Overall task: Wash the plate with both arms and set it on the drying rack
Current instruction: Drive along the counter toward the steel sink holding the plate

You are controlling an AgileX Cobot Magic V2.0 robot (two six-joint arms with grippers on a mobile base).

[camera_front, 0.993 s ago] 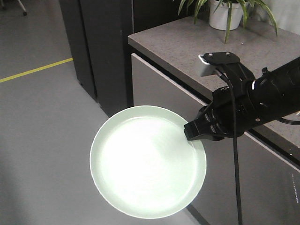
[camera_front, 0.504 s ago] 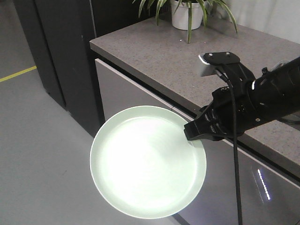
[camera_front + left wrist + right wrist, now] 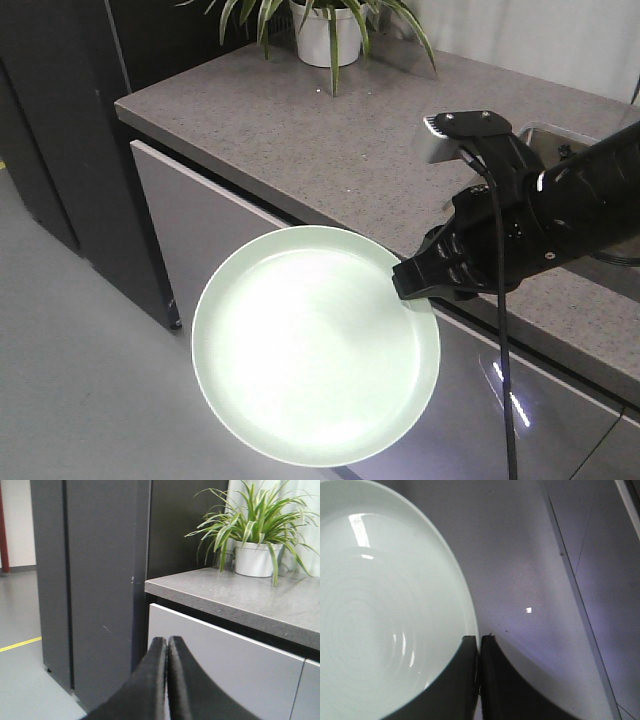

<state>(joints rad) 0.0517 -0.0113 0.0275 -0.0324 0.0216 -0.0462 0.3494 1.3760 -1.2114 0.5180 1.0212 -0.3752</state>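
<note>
The pale mint-green plate point(image 3: 315, 345) hangs in the air in front of the grey cabinet, held by its right rim. My right gripper point(image 3: 405, 285) is shut on that rim. In the right wrist view the plate point(image 3: 380, 610) fills the left half and the gripper point(image 3: 478, 639) pinches its edge between both fingers. My left gripper point(image 3: 167, 641) is shut with nothing in it and points at the cabinet front. It does not show in the front view. The drying rack is out of view.
A speckled grey countertop point(image 3: 330, 140) runs across the back with a potted plant point(image 3: 325, 30) on it. A steel sink rim point(image 3: 560, 140) shows at the right behind the arm. Grey cabinet doors point(image 3: 190, 230) stand below. A tall dark cabinet point(image 3: 90, 580) stands left.
The counter, plant and cabinet have slid leftward in the front view, and the sink rim has come into view. The right gripper holds the plate in the same pose throughout.
</note>
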